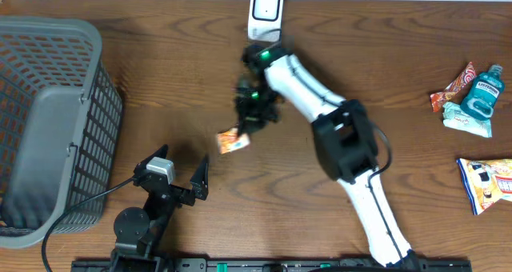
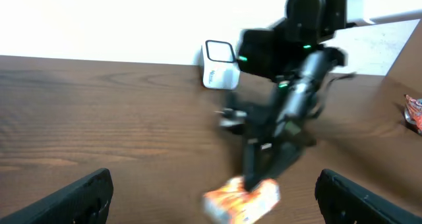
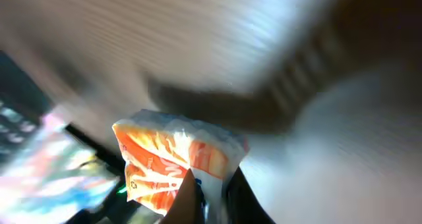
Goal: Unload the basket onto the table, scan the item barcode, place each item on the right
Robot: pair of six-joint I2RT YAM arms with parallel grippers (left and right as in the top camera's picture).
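An orange-and-white snack packet (image 1: 232, 141) hangs just above the table's middle, pinched at its edge by my right gripper (image 1: 245, 128). In the right wrist view the packet (image 3: 165, 161) fills the lower middle, and the right gripper (image 3: 210, 188) is shut on its white seam. The white barcode scanner (image 1: 266, 13) stands at the table's far edge, behind the right arm. My left gripper (image 1: 181, 179) rests open near the front edge, left of the packet. Its wrist view shows the packet (image 2: 242, 199) blurred, seen between the spread left fingers (image 2: 74, 199), with the scanner (image 2: 219, 66) beyond.
A grey mesh basket (image 1: 50, 128) takes up the left side. At the right edge lie a blue mouthwash bottle (image 1: 483, 92), a small orange packet (image 1: 453, 86) and a yellow snack bag (image 1: 490, 182).
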